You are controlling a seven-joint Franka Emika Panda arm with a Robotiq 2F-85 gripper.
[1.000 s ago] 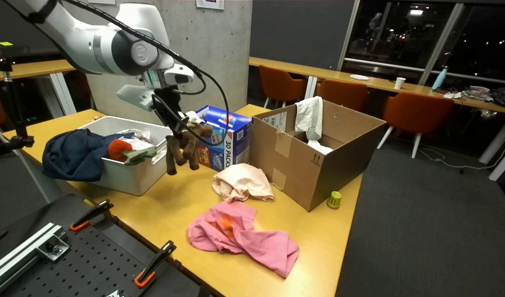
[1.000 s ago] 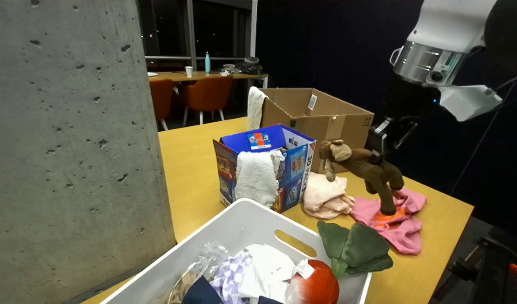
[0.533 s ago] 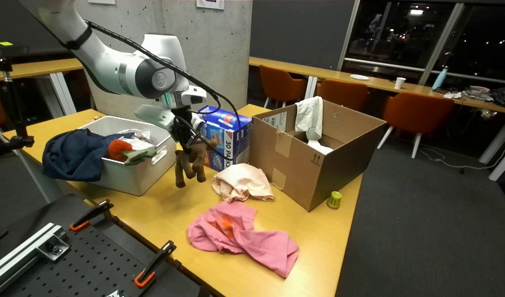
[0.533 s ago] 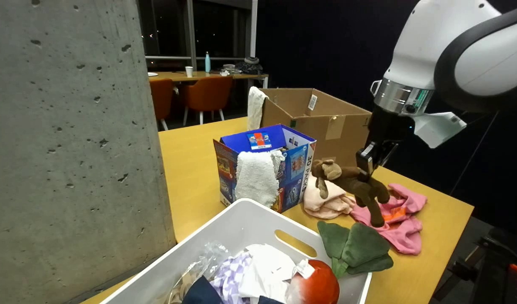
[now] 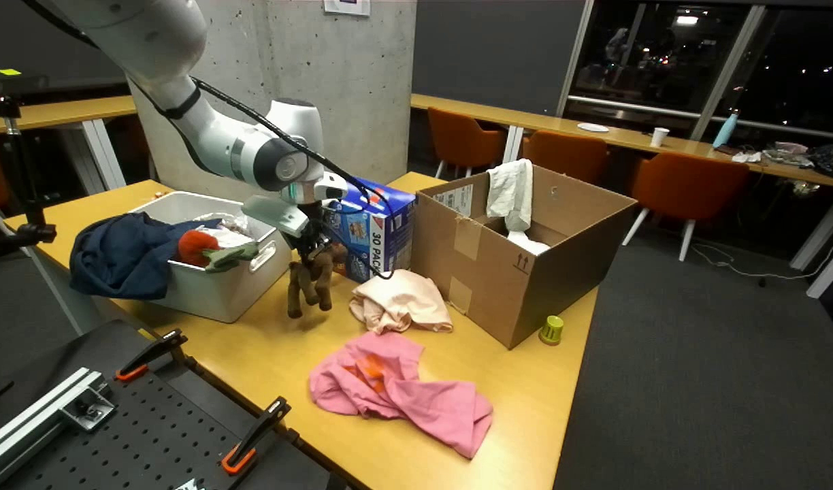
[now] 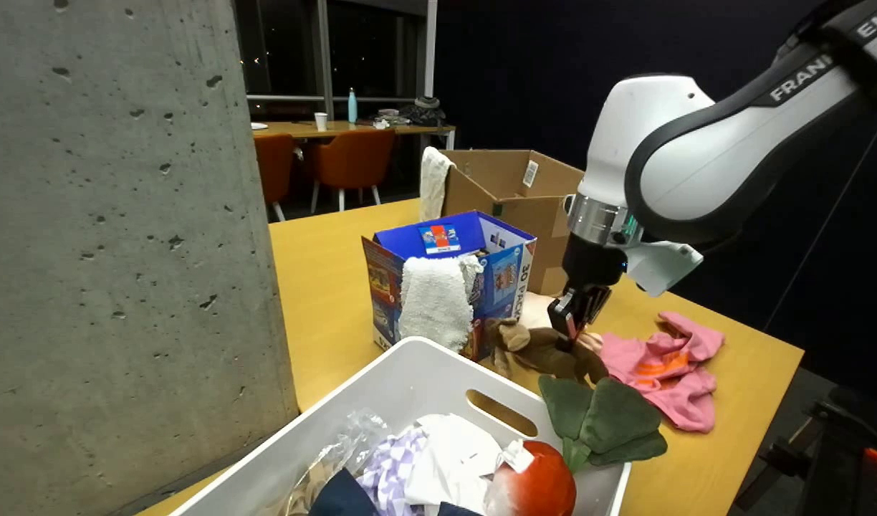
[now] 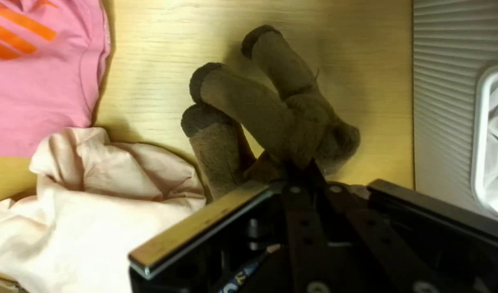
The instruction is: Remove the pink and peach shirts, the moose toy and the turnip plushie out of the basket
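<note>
The dark brown moose toy point(image 7: 273, 114) is pinched between the fingertips of my gripper point(image 6: 569, 338), which is shut on its body. It hangs low over the table, just outside the grey basket point(image 5: 192, 296); whether its feet touch the wood I cannot tell. Inside the basket, the turnip plushie point(image 6: 542, 480) rests with its red body against other cloth and its green leaves draped over the rim. On the table lie the crumpled peach shirt point(image 5: 399, 299) and, beyond it, the pink shirt point(image 5: 396, 391); both also appear left in the wrist view.
A navy garment point(image 5: 127, 252) hangs over the basket's side. The blue snack carton point(image 6: 503, 287) stands close to the moose, with the large cardboard box point(image 5: 471, 272) behind. A small green cup point(image 5: 551, 330) sits by the box corner. A concrete column point(image 6: 137, 251) rises beside the table.
My gripper has come down toward the table with the moose in it, and shifted nearer the basket's end and the blue carton. Shirts, turnip and basket have stayed put.
</note>
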